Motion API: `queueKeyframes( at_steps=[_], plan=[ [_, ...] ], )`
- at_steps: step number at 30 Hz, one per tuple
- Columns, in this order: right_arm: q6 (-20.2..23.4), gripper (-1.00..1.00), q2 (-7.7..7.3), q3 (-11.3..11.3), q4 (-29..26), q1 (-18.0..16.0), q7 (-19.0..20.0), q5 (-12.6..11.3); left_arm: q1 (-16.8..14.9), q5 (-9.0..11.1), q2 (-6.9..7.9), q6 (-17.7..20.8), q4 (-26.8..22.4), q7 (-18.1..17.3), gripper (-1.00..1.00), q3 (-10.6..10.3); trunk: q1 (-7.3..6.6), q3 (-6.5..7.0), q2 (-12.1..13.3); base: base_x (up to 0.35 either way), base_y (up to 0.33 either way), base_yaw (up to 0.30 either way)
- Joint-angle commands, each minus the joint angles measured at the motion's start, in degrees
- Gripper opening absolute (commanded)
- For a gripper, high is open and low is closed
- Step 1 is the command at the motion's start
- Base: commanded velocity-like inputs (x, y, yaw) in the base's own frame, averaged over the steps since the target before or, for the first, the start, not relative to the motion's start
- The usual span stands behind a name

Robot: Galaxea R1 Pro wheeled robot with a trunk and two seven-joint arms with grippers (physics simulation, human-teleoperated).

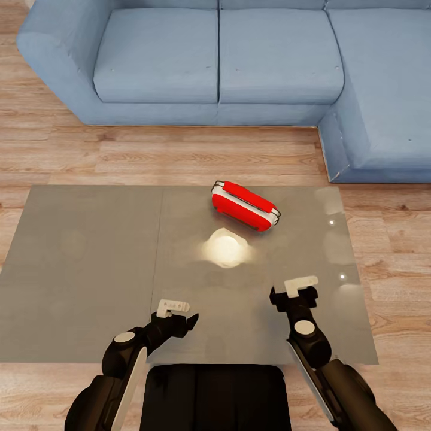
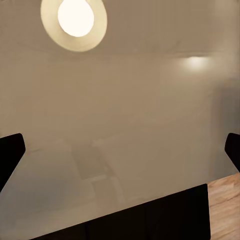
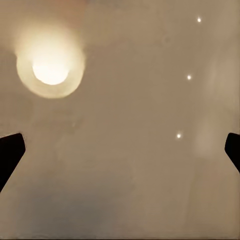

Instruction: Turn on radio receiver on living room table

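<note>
Small red rounded radio receiver w/ white trim [image 1: 245, 206] lies on the glossy grey two-panel table [image 1: 90, 269], ahead and slightly left of the right gripper [image 1: 294, 294]. Both right and left gripper [image 1: 176, 315] hover spread apart, holding nothing. Best guess: reach fwd w/ right, approach from above, press gently. Table edges well apart; open room all round.
</note>
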Motion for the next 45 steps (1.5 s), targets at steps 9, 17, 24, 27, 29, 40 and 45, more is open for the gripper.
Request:
queueKeyframes(
  at_steps=[9,17,24,27,29,40,45],
  plan=[
    [-0.08,1.0,0.0,0.0,-0.12,0.67,-0.01,0.02,0.0,0.01,0.03,-0.09,0.0,-0.16,1.0,0.02,0.0,-0.43,0.0,0.0,0.0,0.0],
    [-0.08,1.0,0.0,0.0,-0.13,0.67,-0.01,0.1,0.0,0.01,0.06,-0.16,0.0,-0.18,1.0,0.02,0.0,-0.8,0.0,0.0,0.0,0.0],
    [-0.01,1.0,0.0,0.0,-0.13,0.67,-0.04,0.15,0.0,0.05,0.05,-0.15,0.0,-0.12,1.0,0.08,0.0,-0.81,0.0,0.0,0.0,0.0],
    [-0.02,1.0,0.0,0.0,-0.13,0.67,-0.04,0.18,0.0,0.08,0.03,-0.09,0.0,-0.1,1.0,0.08,0.0,-0.81,0.0,0.004,0.0,0.0],
    [-0.01,1.0,0.0,0.0,-0.13,0.67,-0.04,0.15,0.0,0.09,0.01,-0.04,0.0,-0.12,1.0,0.01,0.0,-0.81,0.0,0.143,0.0,0.0],
    [0.0,1.0,0.0,0.0,-0.13,0.67,-0.05,0.16,0.0,0.09,0.01,-0.1,0.0,-0.18,1.0,-0.02,0.0,-0.81,0.0,0.161,0.0,0.0],
    [-0.02,1.0,0.0,0.0,-0.13,0.67,-0.06,0.19,0.0,0.09,0.0,-0.09,0.0,-0.18,1.0,0.01,0.0,-0.81,0.0,0.009,0.0,0.0]
  ],
)
